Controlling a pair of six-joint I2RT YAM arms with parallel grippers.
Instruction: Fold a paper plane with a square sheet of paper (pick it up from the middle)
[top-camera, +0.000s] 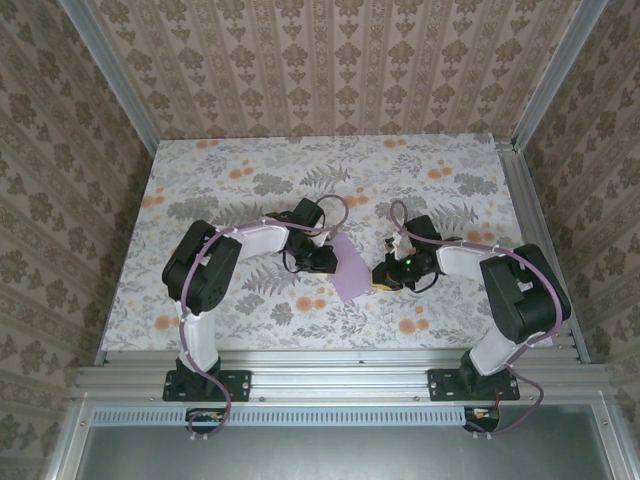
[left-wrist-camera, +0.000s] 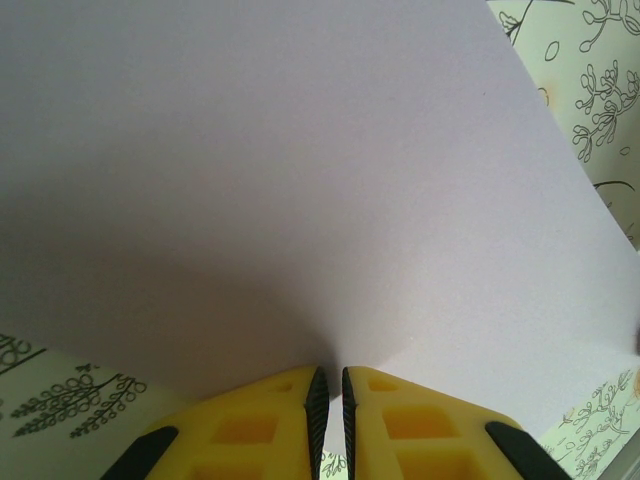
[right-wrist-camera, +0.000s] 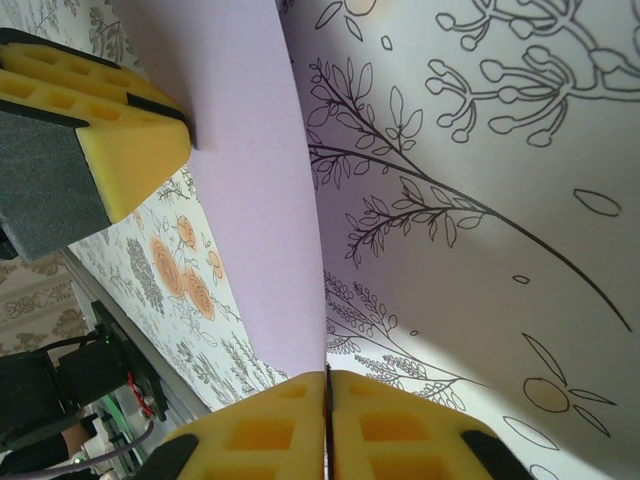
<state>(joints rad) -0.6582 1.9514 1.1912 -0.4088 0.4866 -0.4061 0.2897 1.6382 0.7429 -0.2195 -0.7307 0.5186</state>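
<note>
Wallpaper (top-camera: 330, 60) surrounds the floral tabletop (top-camera: 250, 165) beneath the lilac sheet (top-camera: 350, 268).

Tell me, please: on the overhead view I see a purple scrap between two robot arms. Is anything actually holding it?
Observer: Yes. The left wrist camera shows the left gripper slightly open around one edge of the paper.
Operator: And the other arm?
Observer: Its wrist camera shows the right gripper shut on another edge, with the sheet curving away between the two grippers.
</note>
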